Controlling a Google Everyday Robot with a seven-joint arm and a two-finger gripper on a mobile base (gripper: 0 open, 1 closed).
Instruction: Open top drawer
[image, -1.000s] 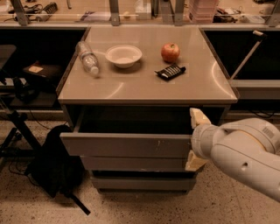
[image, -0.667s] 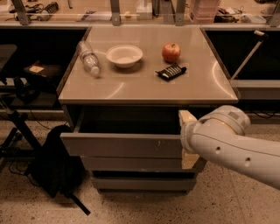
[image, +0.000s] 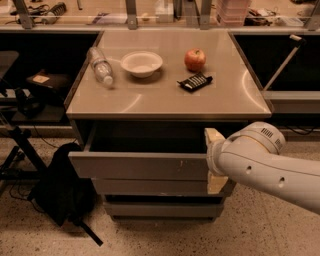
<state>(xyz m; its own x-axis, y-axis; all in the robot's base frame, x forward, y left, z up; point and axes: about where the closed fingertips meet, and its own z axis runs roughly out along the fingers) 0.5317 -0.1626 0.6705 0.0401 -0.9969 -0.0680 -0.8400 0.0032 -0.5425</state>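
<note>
The top drawer (image: 140, 166) is a wide grey metal front with pale scuffs right of centre. It stands pulled out from under the tan tabletop (image: 165, 100), with a dark gap showing behind it. My gripper (image: 214, 160) is at the drawer front's right end, on a white arm coming in from the right. One pale finger (image: 212, 136) shows above the front's top edge and the other (image: 216, 184) at its bottom edge, spread wide apart. The wrist hides the right end of the front.
Two narrower grey drawer fronts (image: 155, 187) sit below. On the tabletop lie a plastic bottle (image: 101, 66), a white bowl (image: 142, 63), a red apple (image: 195, 59) and a dark packet (image: 194, 81). A black bag (image: 60, 190) lies on the floor at left beside a dark stand (image: 17, 135).
My arm has swung leftward, bringing the gripper further over the right end of the drawer front. The drawer stands pulled out as before.
</note>
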